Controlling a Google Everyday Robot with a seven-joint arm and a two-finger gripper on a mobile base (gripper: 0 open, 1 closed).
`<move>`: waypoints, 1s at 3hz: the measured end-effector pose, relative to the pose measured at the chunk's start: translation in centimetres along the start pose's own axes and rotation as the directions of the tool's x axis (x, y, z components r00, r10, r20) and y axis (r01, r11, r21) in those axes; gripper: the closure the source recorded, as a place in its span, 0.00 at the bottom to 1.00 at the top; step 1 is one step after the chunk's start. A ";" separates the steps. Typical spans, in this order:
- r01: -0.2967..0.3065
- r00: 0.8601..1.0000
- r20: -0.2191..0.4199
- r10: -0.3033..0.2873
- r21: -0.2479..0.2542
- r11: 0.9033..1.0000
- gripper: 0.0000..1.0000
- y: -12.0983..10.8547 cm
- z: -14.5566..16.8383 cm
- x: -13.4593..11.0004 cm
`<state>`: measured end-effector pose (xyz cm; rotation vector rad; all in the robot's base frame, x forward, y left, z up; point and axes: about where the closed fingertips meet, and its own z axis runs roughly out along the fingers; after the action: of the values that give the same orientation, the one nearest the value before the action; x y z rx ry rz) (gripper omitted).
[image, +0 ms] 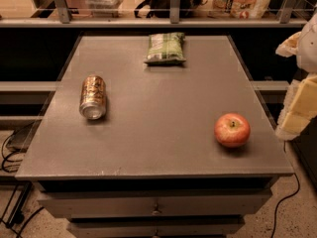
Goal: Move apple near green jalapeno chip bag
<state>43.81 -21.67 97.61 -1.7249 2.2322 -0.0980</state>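
Apple (pixel 232 130) near tool (pixel 298 110) at right edge, chip bag (pixel 166 48) beyond.

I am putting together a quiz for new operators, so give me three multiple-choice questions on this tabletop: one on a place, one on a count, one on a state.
1. Where on the table is the apple?
A. front right
B. far edge
C. dead centre

2. How many things lie on the table?
A. two
B. three
C. five

3. How does the drink can lie?
A. upright
B. on its side
C. crushed flat

Answers:
1 A: the apple sits near the front right corner, well apart from the green jalapeno chip bag at the far edge.
2 B: apple, bag and can.
3 B: its round end faces the front edge.

The gripper is at the right edge of the view, beyond the table's side and apart from the apple.
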 end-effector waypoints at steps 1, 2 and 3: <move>0.000 1.000 0.000 0.000 0.000 1.000 0.00 0.0 0.0 0.0; -0.005 1.000 0.031 0.005 0.000 1.000 0.00 -0.1 0.1 0.0; -0.011 0.996 0.086 0.013 -0.016 1.000 0.00 0.2 1.5 0.1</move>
<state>44.06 -21.53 96.14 -1.6905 2.1865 -0.0042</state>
